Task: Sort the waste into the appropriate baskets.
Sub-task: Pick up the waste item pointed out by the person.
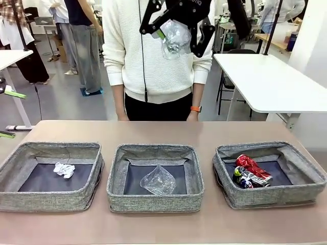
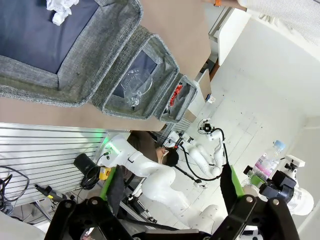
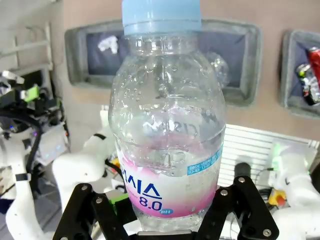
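Note:
High above the middle basket point(image 1: 116, 176), my right gripper point(image 1: 176, 31) is shut on the small clear bottle point(image 1: 176, 38). The right wrist view has that bottle point(image 3: 167, 125), pink label and blue cap, upright between the jaws of the right gripper point(image 3: 165, 202). A white paper wad point(image 1: 64, 169) lies in the left basket point(image 1: 15, 168), a wrinkly clear plastic piece point(image 1: 158, 179) in the middle one, and a red can point(image 1: 250, 165) with a dark-blue can point(image 1: 244, 178) in the right basket point(image 1: 306, 168). My left gripper point(image 2: 167, 200) stands open and empty, well off the table.
A person in a white sweater point(image 1: 153, 61) stands at the far table edge, hands low by the edge. The three baskets sit in a row near the front of the brown table point(image 1: 163, 132). A white table point(image 1: 271, 81) stands behind on the right.

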You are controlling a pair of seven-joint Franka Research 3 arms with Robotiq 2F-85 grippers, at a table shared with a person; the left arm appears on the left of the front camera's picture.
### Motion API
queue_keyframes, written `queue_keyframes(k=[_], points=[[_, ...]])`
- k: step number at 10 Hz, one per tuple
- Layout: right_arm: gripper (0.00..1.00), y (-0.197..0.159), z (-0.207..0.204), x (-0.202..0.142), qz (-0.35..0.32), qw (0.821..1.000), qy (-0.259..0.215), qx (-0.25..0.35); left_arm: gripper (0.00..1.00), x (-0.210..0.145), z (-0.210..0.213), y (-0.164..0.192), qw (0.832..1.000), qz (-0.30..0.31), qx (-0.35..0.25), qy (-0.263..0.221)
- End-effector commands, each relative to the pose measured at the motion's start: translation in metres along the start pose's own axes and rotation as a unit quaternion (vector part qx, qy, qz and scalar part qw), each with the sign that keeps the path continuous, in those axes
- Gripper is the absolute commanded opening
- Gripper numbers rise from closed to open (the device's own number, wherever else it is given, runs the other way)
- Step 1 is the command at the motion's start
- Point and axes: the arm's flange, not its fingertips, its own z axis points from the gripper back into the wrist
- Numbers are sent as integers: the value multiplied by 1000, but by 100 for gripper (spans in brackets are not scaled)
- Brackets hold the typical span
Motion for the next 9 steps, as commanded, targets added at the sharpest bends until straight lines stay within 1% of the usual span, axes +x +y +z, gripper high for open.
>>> queue_keyframes(k=[1, 9], points=[[0, 5, -6, -10, 14, 1000, 4, -9, 100, -1, 3, 0, 1000, -9, -4, 4], [0, 5, -6, -10, 14, 1000, 4, -9, 100, -1, 3, 0, 1000, -9, -4, 4]])
